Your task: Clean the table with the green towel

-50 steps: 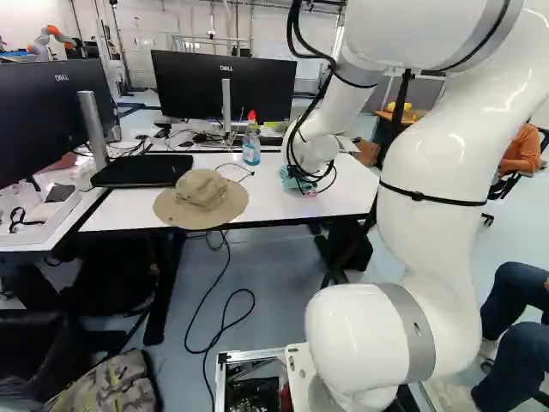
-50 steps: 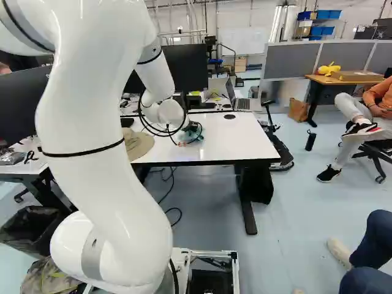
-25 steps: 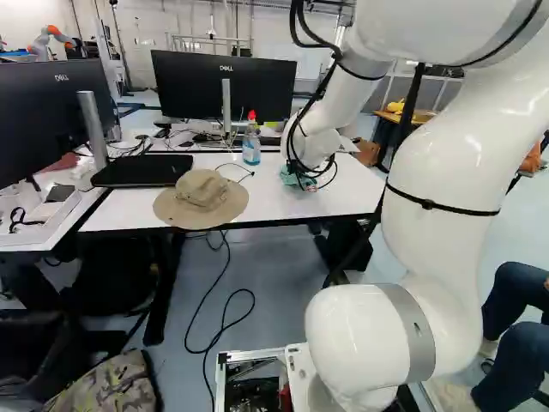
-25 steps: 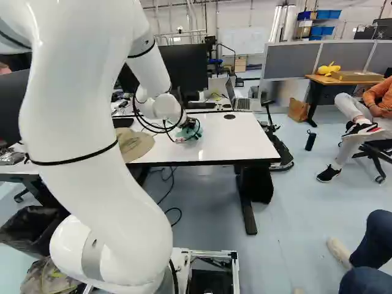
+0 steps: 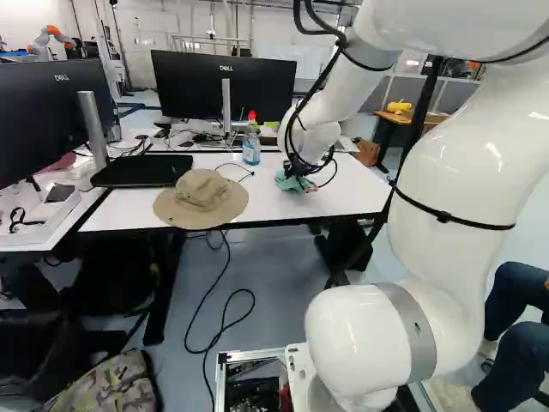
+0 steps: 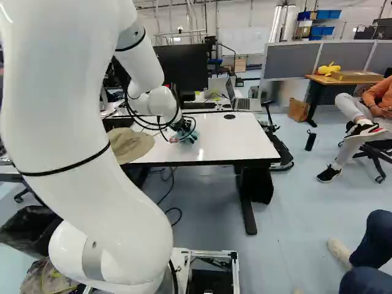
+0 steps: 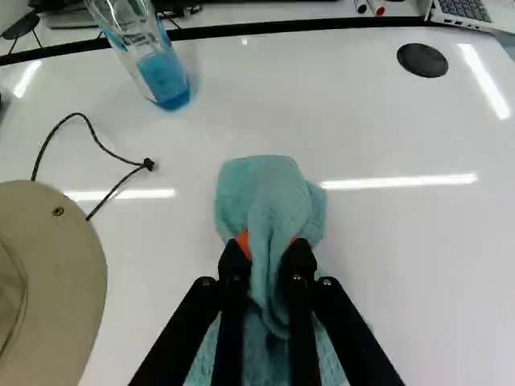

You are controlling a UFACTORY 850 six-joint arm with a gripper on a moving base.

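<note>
The towel is coloured a soft blue-green; the worktop is surfaced in white and edged in black; the hand is coloured black, its pads picked out in orange; the arm is clad in white, banded with grey and black; the hat is coloured beige, its cord black; the clear bottle is tinted blue by its liquid and topped with red; the bag is patterned in greyish camouflage, streaked with yellow-green.
</note>
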